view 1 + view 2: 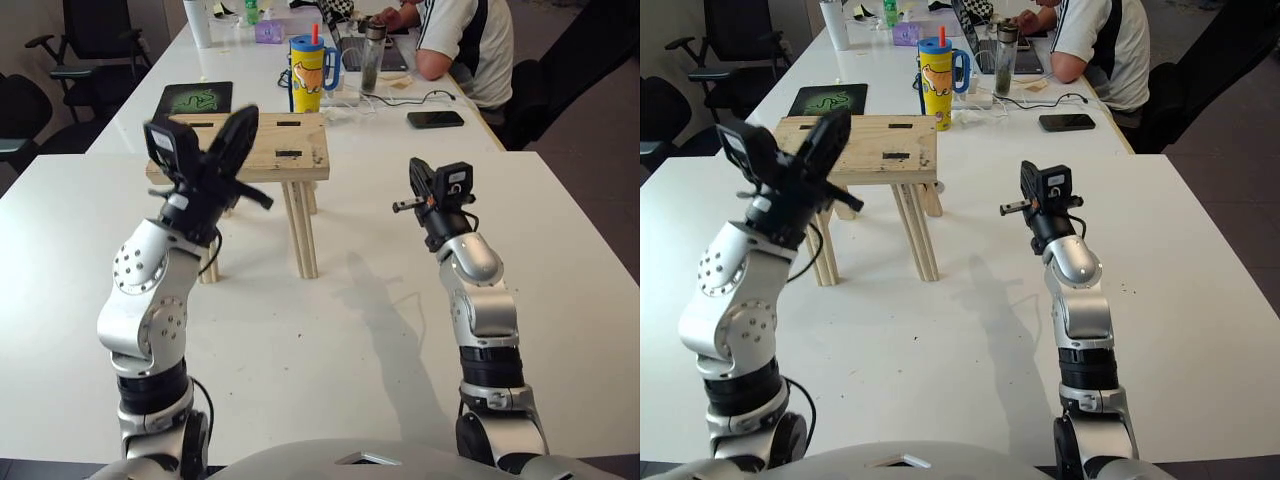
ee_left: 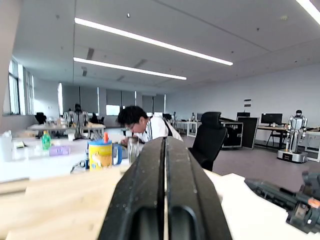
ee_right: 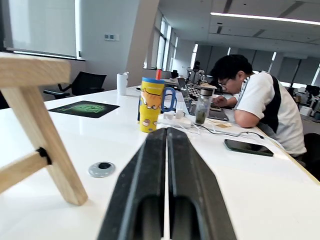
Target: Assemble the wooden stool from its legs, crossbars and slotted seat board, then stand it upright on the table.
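Note:
The wooden stool (image 1: 290, 148) stands upright on the white table (image 1: 350, 340), its slotted seat board on top and its legs (image 1: 301, 228) and a crossbar (image 3: 20, 170) below. My left gripper (image 1: 243, 122) is raised in front of the seat's near left part, its fingers (image 2: 150, 170) pressed together with nothing between them. My right gripper (image 1: 416, 168) hangs above the table to the right of the stool, apart from it. It is shut and empty, and its fingers (image 3: 150, 170) point towards the far end of the table.
Behind the stool stand a yellow mug (image 1: 310, 75) with a blue handle and a dark bottle (image 1: 373, 55). A black phone (image 1: 435, 119) lies at the back right, a black mouse pad (image 1: 195, 97) at the back left. A cable grommet (image 3: 101, 169) sits in the tabletop.

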Controlling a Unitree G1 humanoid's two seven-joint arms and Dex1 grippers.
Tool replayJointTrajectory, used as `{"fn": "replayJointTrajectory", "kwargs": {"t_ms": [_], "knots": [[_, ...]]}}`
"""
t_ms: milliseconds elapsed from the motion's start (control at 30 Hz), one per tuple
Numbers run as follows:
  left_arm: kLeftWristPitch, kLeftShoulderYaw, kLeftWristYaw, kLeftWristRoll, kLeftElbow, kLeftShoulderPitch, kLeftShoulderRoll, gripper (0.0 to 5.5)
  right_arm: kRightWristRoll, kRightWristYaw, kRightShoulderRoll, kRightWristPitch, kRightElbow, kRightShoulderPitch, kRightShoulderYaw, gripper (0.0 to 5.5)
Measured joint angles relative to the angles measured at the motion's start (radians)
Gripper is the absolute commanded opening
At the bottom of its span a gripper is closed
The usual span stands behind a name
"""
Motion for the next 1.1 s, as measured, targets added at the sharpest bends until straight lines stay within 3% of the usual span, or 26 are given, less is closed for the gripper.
{"fn": "replayJointTrajectory", "kwargs": {"t_ms": [233,500,667,1100], "knots": [[-0.077,-0.097,-0.005,0.157,0.106,0.2,0.065,0.02,-0.009,-0.02,0.028,-0.02,-0.035,0.15,0.026,0.0],[-0.249,-0.138,0.236,0.343,0.453,0.07,-0.068,0.02,-0.017,-0.045,0.055,-0.065,0.075,0.176,0.052,0.0],[-0.358,-0.146,0.291,0.379,0.635,0.038,-0.118,0.02,-0.02,-0.059,0.056,-0.107,0.149,0.171,0.053,0.0],[-0.431,-0.143,0.275,0.376,0.663,0.04,-0.121,0.02,-0.051,-0.087,0.074,-0.155,0.189,0.154,0.055,0.0]]}}
